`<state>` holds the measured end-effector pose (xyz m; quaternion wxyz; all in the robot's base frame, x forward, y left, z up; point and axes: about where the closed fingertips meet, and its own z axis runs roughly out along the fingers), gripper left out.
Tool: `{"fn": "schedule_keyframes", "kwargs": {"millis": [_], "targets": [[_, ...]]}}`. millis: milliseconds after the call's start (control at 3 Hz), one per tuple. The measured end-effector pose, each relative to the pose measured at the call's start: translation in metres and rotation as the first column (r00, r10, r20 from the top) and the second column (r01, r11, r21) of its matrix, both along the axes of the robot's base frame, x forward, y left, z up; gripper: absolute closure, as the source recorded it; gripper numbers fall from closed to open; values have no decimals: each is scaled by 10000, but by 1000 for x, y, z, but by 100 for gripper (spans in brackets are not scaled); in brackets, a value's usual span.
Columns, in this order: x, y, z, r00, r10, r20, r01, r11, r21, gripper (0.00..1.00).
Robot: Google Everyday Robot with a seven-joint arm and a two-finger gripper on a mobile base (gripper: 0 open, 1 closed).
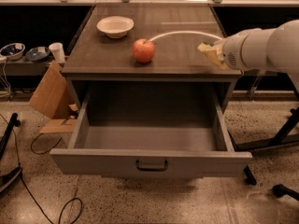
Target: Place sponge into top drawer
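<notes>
A robot's gripper (217,56) hangs over the right edge of the table (177,17), its fingers seemingly clamped on the sponge (207,50), which sits tilted at the arm's tip and looks clear of the surface. Directly below and to the left, the top drawer (149,157) stands pulled fully out and bare inside, ready to receive it. An apple (144,50) and a bowl (115,26) rest on the table, well apart from the sponge, so the drop into the drawer looks unobstructed
</notes>
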<state>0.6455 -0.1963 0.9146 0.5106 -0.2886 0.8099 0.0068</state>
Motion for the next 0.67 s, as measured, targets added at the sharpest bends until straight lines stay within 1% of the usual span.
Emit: {"fn": "schedule_keyframes", "kwargs": {"millis": [333, 667], "targets": [[-30, 15, 16, 9993, 62, 377, -52, 9996, -268, 100], [-51, 25, 25, 9970, 367, 678, -335, 9983, -477, 100]]}}
